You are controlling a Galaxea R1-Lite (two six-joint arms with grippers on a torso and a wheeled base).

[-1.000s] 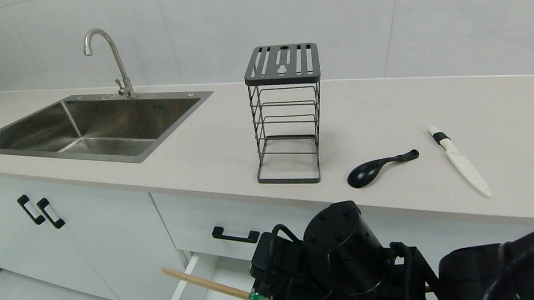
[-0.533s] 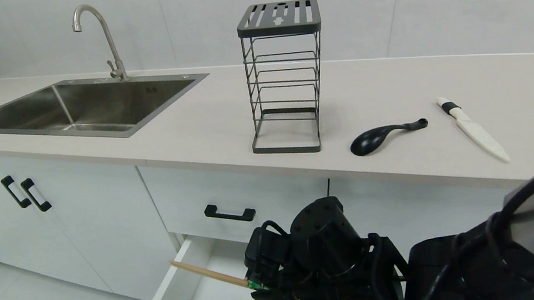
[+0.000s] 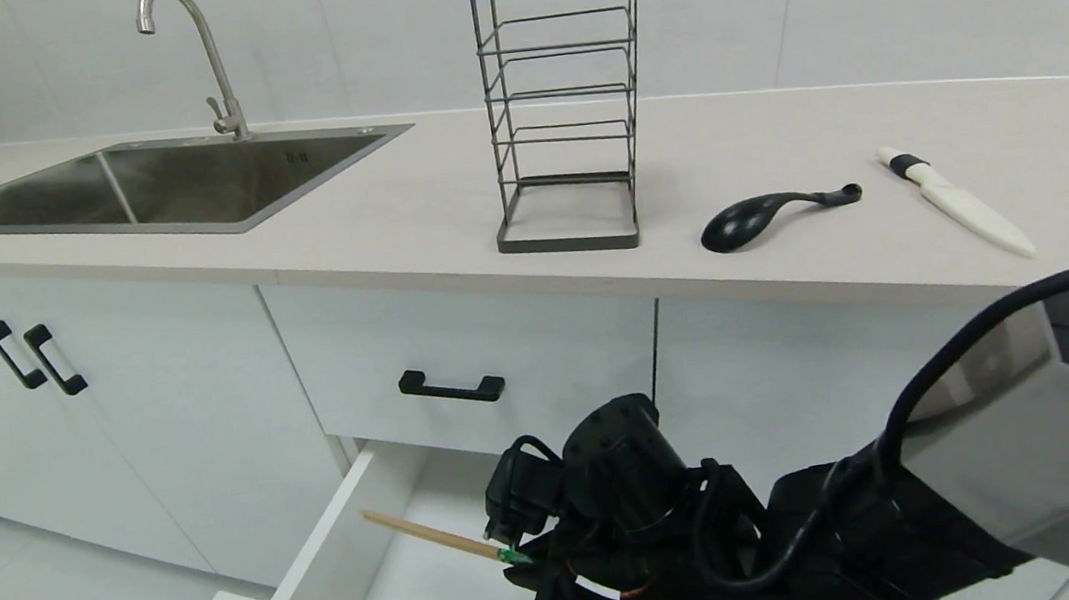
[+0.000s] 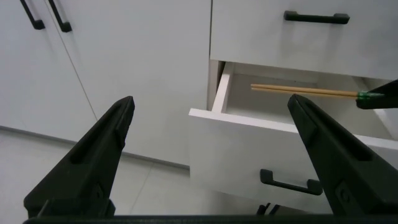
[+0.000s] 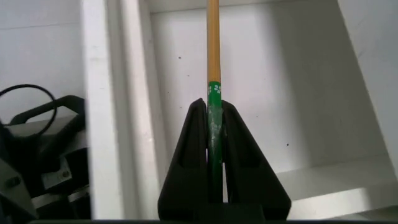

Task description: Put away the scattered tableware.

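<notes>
The pale surface runs along above the open drawer. The drawer is pulled out beneath it, probably so that tableware can be lowered straight in. On the surface, above the drawer, stands a tall, empty wire rack.

Your right gripper hangs over the drawer, jaws clamped together on the green end of the wooden chopsticks. The long bare end points across the drawer's white floor. Holding them by one end this way looks meant to let them lie flat once released (my reading, not something shown). Your left gripper is spread wide with nothing in it, low down and facing the drawer's front.

On the surface, up and to your right of the drawer, lie a white knife and, nearer the drawer, a black spoon. Both are waiting to be put away.

The right arm covers much of the drawer's inside, but the floor you can see looks empty. You cannot tell whether the gripper holds one stick or a pair pressed together. The rack's top is just inside the head view.
</notes>
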